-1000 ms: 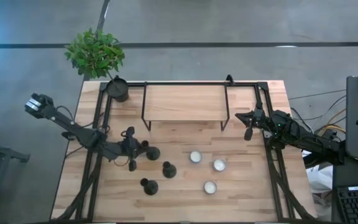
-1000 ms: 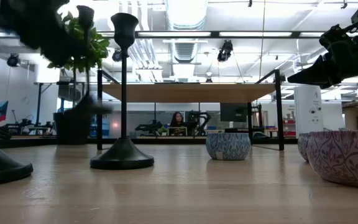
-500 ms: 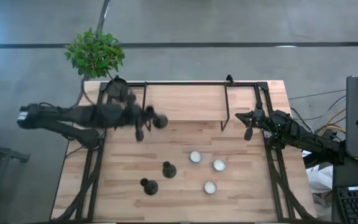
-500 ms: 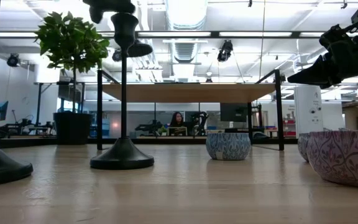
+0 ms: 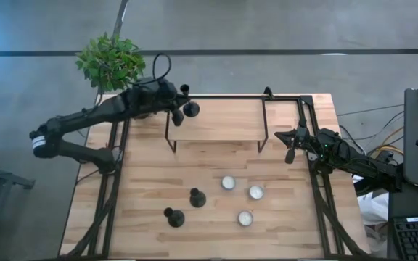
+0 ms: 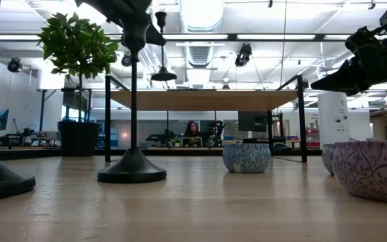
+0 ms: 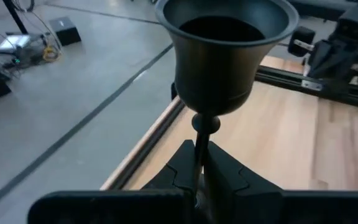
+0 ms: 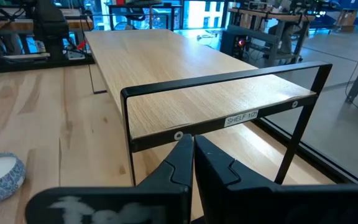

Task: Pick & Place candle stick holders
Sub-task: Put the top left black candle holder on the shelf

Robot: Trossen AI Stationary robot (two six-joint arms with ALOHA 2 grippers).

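Candlestick (image 5: pixel 190 109) is gripped by its thin stem in the left gripper (image 5: pixel 178 110), held above the shelf's (image 5: pixel 216 119) left end. The right gripper (image 5: pixel 290 150), fingers pressed together, is parked beside the shelf's right end.

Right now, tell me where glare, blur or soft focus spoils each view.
High view: sharp and evenly lit; blue glare in the top-left corner. Low view: bright ceiling lights wash out the top, and the nearest patterned tealight cup is soft. Left wrist view: the held candlestick fills the upper middle, floor behind blurred. Right wrist view: shelf fairly clear, room beyond soft.
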